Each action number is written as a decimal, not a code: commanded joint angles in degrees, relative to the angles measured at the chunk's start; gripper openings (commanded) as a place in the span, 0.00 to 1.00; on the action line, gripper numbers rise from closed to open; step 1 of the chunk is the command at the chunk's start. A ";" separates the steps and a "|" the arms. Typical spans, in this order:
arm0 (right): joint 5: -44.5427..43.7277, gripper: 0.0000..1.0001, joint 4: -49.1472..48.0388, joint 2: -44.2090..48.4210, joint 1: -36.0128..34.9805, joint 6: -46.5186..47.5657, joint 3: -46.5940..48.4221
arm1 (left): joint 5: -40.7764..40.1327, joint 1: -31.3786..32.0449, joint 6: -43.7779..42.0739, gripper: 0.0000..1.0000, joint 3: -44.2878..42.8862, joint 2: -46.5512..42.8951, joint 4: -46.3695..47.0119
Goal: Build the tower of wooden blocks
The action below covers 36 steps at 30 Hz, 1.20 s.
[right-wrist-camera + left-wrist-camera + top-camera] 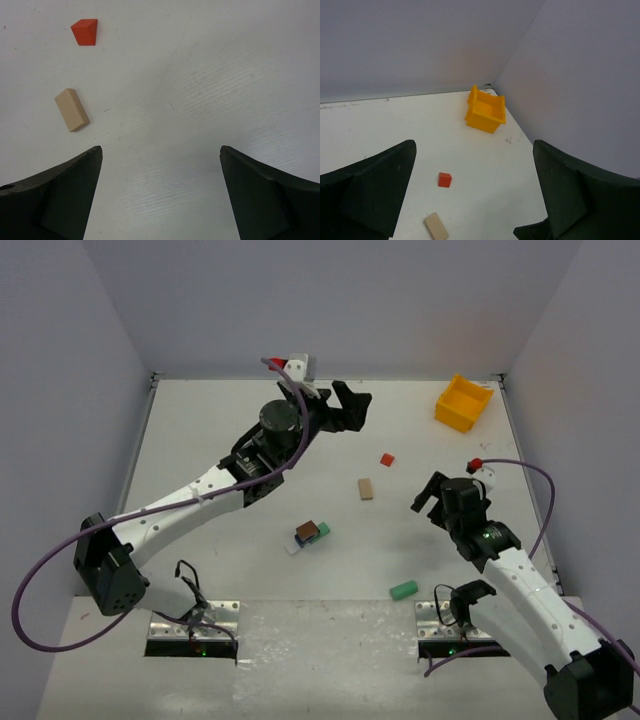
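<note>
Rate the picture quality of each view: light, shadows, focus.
Top external: even, diffuse light, only faint soft shadows on the table, no glare. Left wrist: the yellow bin is sharp, while the dark left fingers show little detail. Right wrist: the red block and tan block are crisp with barely any shadow; the right fingers are dark too.

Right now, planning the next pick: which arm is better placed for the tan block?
Probably right: the open right pincer is nearer the tan block; the left pincer, also open, is farther back.
</note>
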State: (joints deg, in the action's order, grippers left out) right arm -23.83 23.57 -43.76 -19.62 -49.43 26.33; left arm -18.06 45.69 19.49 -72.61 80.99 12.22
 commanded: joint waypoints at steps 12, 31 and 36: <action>10.93 0.99 18.39 -5.43 0.10 -1.76 3.74 | -8.32 -0.99 -2.00 1.00 26.94 -17.26 11.50; 41.44 0.99 32.33 -11.16 0.10 1.39 1.79 | -5.17 -13.25 1.78 1.00 40.02 -24.75 16.19; 42.22 0.99 31.53 -11.10 0.04 0.11 -1.22 | -5.84 -13.26 1.78 1.00 40.53 -25.07 16.76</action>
State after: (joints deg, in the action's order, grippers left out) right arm 15.89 54.06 -54.83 -19.62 -48.15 26.51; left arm -23.40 32.53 21.50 -32.61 57.10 24.93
